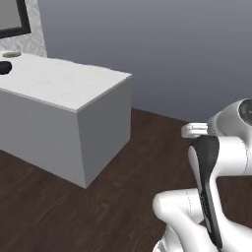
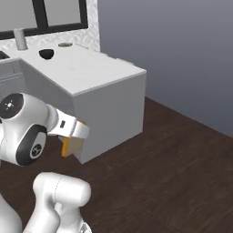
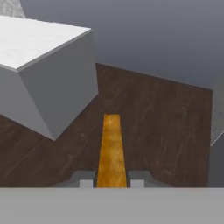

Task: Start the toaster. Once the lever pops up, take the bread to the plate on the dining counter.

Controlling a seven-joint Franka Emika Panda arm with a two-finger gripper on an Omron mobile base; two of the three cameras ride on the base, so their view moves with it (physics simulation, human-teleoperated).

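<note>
Dark wood floor spreads beneath the gripper (image 3: 112, 183), whose fingers clamp the bread (image 3: 111, 151) edge-on during the carry step, so the next move likely needs driving toward the white block counter (image 3: 30, 43) at ten o'clock.

The arm (image 1: 221, 162) is glossy white with rounded segments, dark grey joint caps, a black side stripe and a faint circular logo, seemingly.

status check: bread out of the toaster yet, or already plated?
Done: the bread is out of the toaster, clamped edge-on in the gripper and carried above the dark wood floor. In hand: transit beside a white counter block. Left: setting the slice on the plate.
</note>
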